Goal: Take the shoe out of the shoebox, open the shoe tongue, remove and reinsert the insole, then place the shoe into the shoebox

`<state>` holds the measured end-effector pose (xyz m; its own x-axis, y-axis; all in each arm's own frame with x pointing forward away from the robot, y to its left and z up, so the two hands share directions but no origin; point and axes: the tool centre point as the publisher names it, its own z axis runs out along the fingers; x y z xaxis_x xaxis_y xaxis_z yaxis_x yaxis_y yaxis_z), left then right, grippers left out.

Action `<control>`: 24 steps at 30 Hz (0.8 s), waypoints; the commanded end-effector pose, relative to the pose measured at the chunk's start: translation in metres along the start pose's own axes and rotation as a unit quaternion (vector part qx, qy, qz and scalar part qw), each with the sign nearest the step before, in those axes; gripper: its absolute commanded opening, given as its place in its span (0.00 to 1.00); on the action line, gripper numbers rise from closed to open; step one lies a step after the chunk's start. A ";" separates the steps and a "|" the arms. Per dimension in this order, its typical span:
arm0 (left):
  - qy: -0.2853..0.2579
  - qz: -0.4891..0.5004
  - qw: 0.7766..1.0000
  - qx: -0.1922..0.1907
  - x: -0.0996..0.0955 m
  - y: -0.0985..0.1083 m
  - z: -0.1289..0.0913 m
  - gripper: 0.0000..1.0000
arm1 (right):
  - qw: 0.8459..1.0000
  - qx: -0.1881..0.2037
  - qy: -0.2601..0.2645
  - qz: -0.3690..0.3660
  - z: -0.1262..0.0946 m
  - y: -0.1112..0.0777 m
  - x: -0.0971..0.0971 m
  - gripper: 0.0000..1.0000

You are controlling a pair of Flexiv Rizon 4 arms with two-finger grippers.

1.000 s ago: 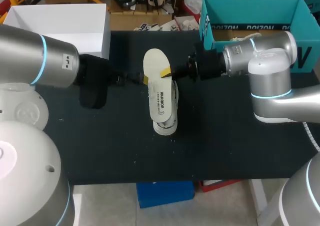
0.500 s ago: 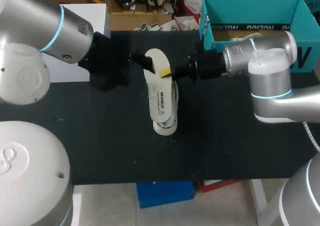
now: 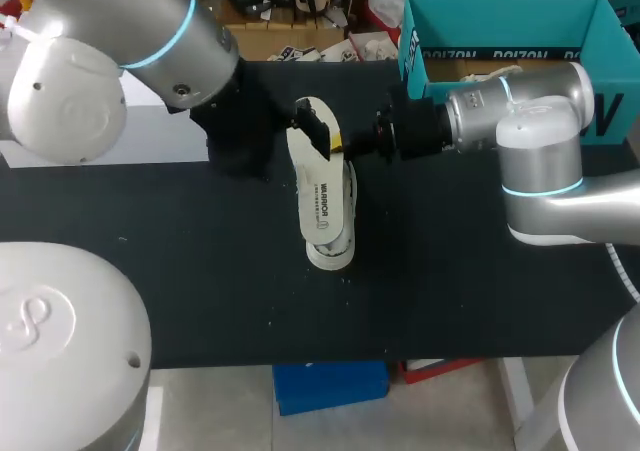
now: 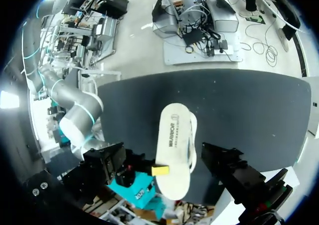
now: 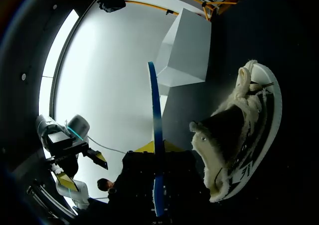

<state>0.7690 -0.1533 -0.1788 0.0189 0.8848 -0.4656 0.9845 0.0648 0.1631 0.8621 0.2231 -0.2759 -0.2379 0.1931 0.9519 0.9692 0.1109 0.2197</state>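
Black table (image 3: 200, 291), matte top, dark all over. White box (image 5: 187, 48) stands upright on table's far left corner, plain sides. Few small white specks (image 3: 268, 323) lie on table's near half, well apart from white box.

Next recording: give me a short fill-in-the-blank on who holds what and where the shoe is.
1. Of the left gripper and the right gripper, the one shut on the insole is the ___.
2. The shoe lies on the table, ___ the shoebox (inside/outside).
3. The left gripper's fingers stand ___ (open/shut).
Missing words: right; outside; open.
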 end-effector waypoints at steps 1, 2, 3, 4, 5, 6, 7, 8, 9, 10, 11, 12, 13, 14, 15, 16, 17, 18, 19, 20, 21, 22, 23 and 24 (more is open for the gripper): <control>0.153 -0.009 0.988 -0.007 -0.007 0.000 0.004 1.00 | 1.000 0.000 0.000 0.000 0.001 0.000 0.000 0.00; 0.154 -0.010 0.988 -0.006 -0.007 0.000 0.004 1.00 | 1.000 0.000 0.000 0.000 0.001 0.000 0.000 0.00; 0.154 -0.010 0.988 -0.007 -0.008 -0.002 0.005 1.00 | 1.000 0.000 0.000 0.000 0.001 0.000 0.000 0.00; 0.151 -0.010 0.989 -0.007 -0.009 -0.003 0.005 1.00 | 1.000 0.000 0.000 0.000 0.001 0.000 0.000 0.00; 0.150 -0.010 0.989 -0.007 -0.009 -0.005 0.006 1.00 | 1.000 0.000 0.000 0.000 0.001 0.000 0.000 0.00; 0.144 -0.006 0.990 -0.010 -0.009 -0.007 0.007 1.00 | 1.000 0.000 0.000 0.000 0.001 0.000 0.000 0.00; 0.142 -0.005 0.990 -0.010 -0.010 -0.009 0.009 1.00 | 1.000 0.000 0.000 0.000 0.001 0.000 0.000 0.00; 0.141 -0.005 0.990 -0.010 -0.010 -0.010 0.011 1.00 | 1.000 0.000 0.000 0.000 0.001 0.000 0.000 0.00; 0.136 -0.006 0.991 -0.009 -0.010 -0.011 0.013 1.00 | 1.000 0.000 0.000 0.000 0.001 0.000 0.000 0.00; 0.136 -0.008 0.991 -0.009 -0.010 -0.012 0.016 1.00 | 1.000 0.000 0.000 0.000 0.001 0.000 0.000 0.00; 0.135 -0.010 0.991 -0.008 -0.009 -0.013 0.018 1.00 | 1.000 0.000 0.000 0.000 0.001 0.000 0.000 0.00; 0.135 -0.014 0.991 -0.006 -0.009 -0.014 0.020 1.00 | 1.000 0.000 0.000 0.000 0.001 0.000 0.000 0.00; 0.135 -0.016 0.991 -0.004 -0.009 -0.014 0.021 1.00 | 1.000 0.000 0.000 0.000 0.001 0.000 0.000 0.00; 0.135 -0.017 0.991 -0.004 -0.008 -0.014 0.023 1.00 | 1.000 0.000 0.000 0.000 0.001 0.000 0.000 0.00; 0.135 -0.021 0.991 -0.003 -0.008 -0.013 0.024 1.00 | 1.000 0.000 0.000 0.000 0.001 0.000 0.000 0.00; 0.133 -0.024 0.991 -0.002 -0.008 -0.013 0.024 1.00 | 1.000 0.000 0.000 0.000 0.001 0.000 0.000 0.00; 0.131 -0.025 0.991 0.000 -0.008 -0.013 0.025 1.00 | 1.000 0.000 0.000 0.000 0.001 0.000 0.000 0.00; 0.130 -0.025 0.991 0.001 -0.007 -0.013 0.025 1.00 | 1.000 0.000 0.000 0.000 0.001 0.000 0.000 0.00; 0.128 -0.024 0.992 0.002 -0.007 -0.013 0.025 1.00 | 1.000 0.000 0.000 0.000 0.001 0.000 0.000 0.00; 0.122 -0.023 0.992 0.006 -0.007 -0.013 0.026 1.00 | 1.000 0.000 0.000 0.000 0.001 0.000 0.000 0.00; 0.118 -0.021 0.993 0.009 -0.007 -0.013 0.026 1.00 | 1.000 0.000 0.000 0.000 0.001 0.000 0.000 0.00; 0.119 -0.020 0.993 0.009 -0.006 -0.013 0.026 1.00 | 1.000 0.000 0.000 0.000 0.001 0.000 0.000 0.00; 0.119 -0.019 0.993 0.009 -0.006 -0.013 0.026 1.00 | 1.000 0.000 0.000 0.000 0.001 0.000 0.000 0.00; 0.119 -0.018 0.993 0.010 -0.006 -0.013 0.026 1.00 | 1.000 0.000 0.000 0.000 0.001 0.000 0.000 0.00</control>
<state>0.7593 -0.1718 -0.1978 -0.0596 0.9667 -0.2489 0.9865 0.0951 0.1330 0.8620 0.2231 -0.2759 -0.2380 0.1932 0.9519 0.9692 0.1111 0.2198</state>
